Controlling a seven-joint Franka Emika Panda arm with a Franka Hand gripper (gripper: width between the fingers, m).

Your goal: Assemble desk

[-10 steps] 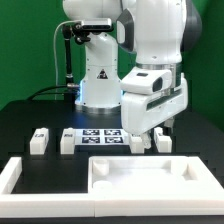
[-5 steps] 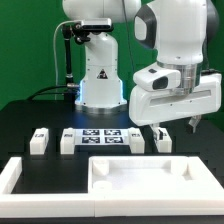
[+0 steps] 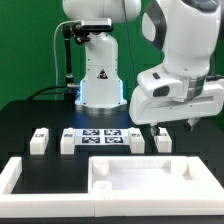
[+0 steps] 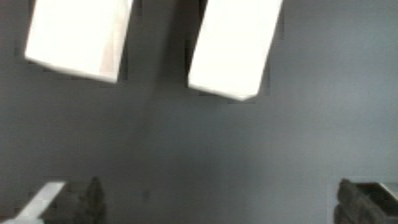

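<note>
Hovering above the pair of legs on the exterior view's right, my gripper (image 3: 175, 125) hangs with its jaws spread and nothing between them. The wrist view bears this out: the fingertips (image 4: 63, 200) stand wide apart over the bare dark table (image 4: 214, 140), with two white blocks beyond them that I take to be that same pair.

The desk top (image 3: 150, 172) lies rim-up at the front of the table, toward the exterior view's right, just beside the low border frame (image 3: 20, 176). I cannot tell whether the two touch.

None of the four legs is on it. They stand in a row behind it: the first leg (image 3: 39, 140) and second leg (image 3: 67, 141) on the exterior view's left of the marker board (image 3: 100, 136), the third leg (image 3: 137, 141) and fourth leg (image 3: 163, 141) on its right. All are well apart from the top.

By my reading, the assembly has not yet started in any way that shows. No part is joined and no part is held. What remains is nearly the whole job: grasp each leg in turn, carry it to the top and fix it in place, four times over. The arm's position suggests one of the right-hand legs comes first.
</note>
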